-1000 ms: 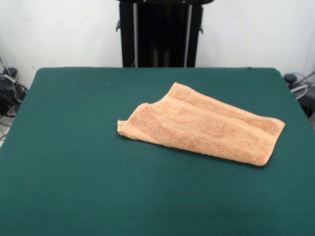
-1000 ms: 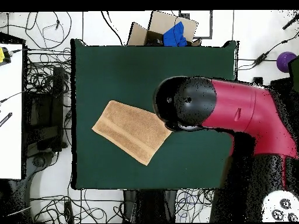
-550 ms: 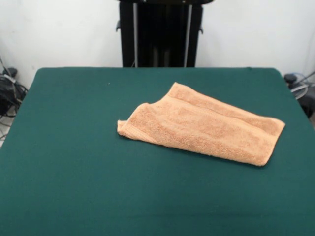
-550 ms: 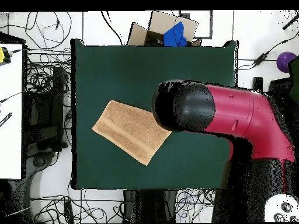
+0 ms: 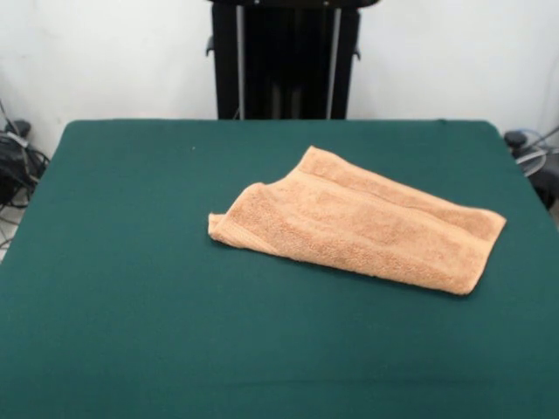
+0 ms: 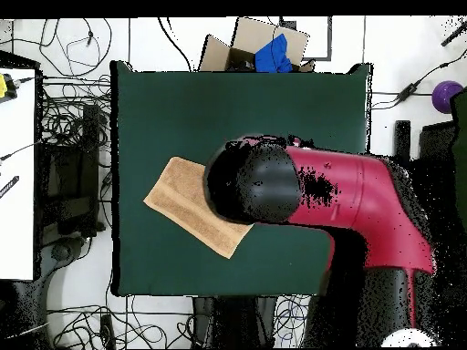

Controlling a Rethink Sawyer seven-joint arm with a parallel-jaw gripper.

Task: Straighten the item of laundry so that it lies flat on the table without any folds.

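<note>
counting first: one towel (image 5: 362,223), one table (image 5: 131,262), one arm (image 6: 337,200) — the gripper itself shows in neither view, so whether its pincer is spread or pressed together cannot be told.

front view: the light orange-tan towel lies on the dark green table top, right of centre and a little toward the far side. it sits at a slant, long axis running from its left corner down to the right. it is not flat — the left end is doubled over, with a folded edge showing at the left corner and a second layer stepping up behind it. a woven hem band runs along the far long edge. the right end looks single-layer and lies smooth. no part of the towel overhangs the table edge; green shows all round it.

overhead view: the red and black arm reaches over the table from the bottom right, and its black rounded end covers the towel's right part; only the towel's left portion shows past it. the towel sits left of the table's centre in this view.

off the table: one cardboard box (image 6: 260,41) beyond the top edge with something blue (image 6: 274,56) in it — contents otherwise unclear. cables (image 6: 73,118) lie tangled on the floor at the left.
</note>
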